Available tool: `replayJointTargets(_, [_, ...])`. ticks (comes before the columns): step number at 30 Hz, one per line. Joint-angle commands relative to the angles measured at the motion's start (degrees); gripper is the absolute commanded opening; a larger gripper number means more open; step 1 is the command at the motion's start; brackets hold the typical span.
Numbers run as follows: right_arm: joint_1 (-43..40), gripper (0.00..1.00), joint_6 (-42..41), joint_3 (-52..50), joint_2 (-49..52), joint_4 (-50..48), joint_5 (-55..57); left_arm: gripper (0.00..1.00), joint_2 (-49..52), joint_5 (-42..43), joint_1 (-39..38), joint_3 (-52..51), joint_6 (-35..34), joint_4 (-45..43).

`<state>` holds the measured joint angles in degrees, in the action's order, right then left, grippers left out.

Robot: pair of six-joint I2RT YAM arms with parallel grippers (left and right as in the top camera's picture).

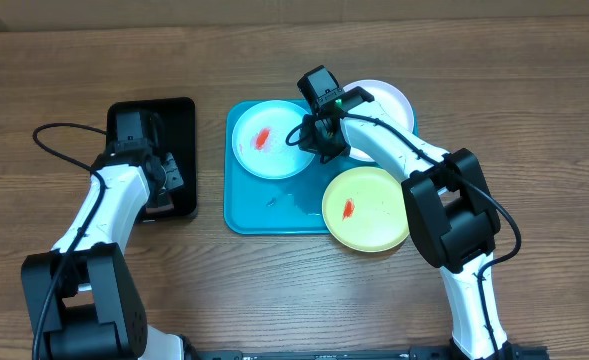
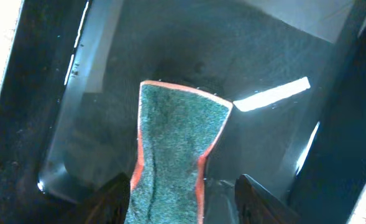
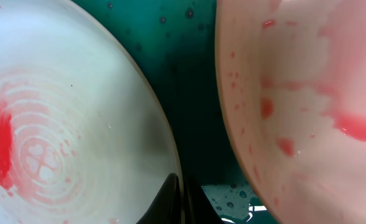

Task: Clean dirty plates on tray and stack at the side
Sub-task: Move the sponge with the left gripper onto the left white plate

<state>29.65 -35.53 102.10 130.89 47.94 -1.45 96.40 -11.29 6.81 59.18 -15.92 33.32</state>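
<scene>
1. Pale blue plate, red smear, lies on the tray. Its rim sits right at the right gripper tips.
2. Right gripper is clenched, tips pressed together at that rim. Can't tell if the rim is pinched between them.
3. White plate, red-smeared, is just beside the gripper on its other side, with a strip of bare tray between the two plates.
4. Yellow-green plate, smeared, is near the gripper, back toward the arm's base, overhanging the tray edge.
5. Left gripper is over the black tray, jaws parted astride a green sponge. Neither finger touches it.
</scene>
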Motion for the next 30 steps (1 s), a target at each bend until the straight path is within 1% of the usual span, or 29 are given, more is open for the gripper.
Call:
replayJointTargets(1, [0.35, 0.04, 1.25, 0.26, 0.92, 0.81, 1.01, 0.50, 1.84, -1.46, 0.68, -0.33, 1.09, -0.35])
replayJointTargets(3, [0.35, 0.04, 1.25, 0.26, 0.92, 0.83, 1.01, 0.47, 3.30, -0.81, 0.90, -0.33, 0.72, -0.26])
replayJointTargets(5, [0.35, 0.04, 1.27, 0.26, 0.92, 0.90, 1.01, 0.47, 5.07, -0.61, 0.94, -0.33, 0.24, -0.31])
replayJointTargets(7, [0.35, 0.04, 1.27, 0.26, 0.92, 1.01, 1.01, 0.43, 6.97, 0.17, 0.96, -0.33, 0.26, -0.37])
replayJointTargets(12, [0.35, 0.04, 1.27, 0.26, 0.92, 1.18, 1.03, 0.26, 8.87, 0.55, 1.05, -0.31, 0.02, -0.37])
replayJointTargets(15, [0.35, 0.04, 1.25, 0.26, 0.92, 1.18, 1.20, 0.14, 8.79, 0.59, 1.09, 0.39, 0.02, -0.15])
replayJointTargets(17, [0.35, 0.04, 1.25, 0.26, 0.92, 1.20, 1.42, 0.04, 8.79, 0.66, 1.09, 1.38, 0.02, 0.46])
replayJointTargets(25, [0.35, 0.04, 1.25, 0.26, 0.92, 1.31, 1.40, 0.04, 8.79, 1.55, 0.87, 10.34, 0.57, 7.43])
replayJointTargets(30, [0.35, 0.04, 1.27, 0.26, 0.92, 2.73, 1.29, 0.04, 8.79, 11.32, -0.26, 15.98, 5.66, 10.21])
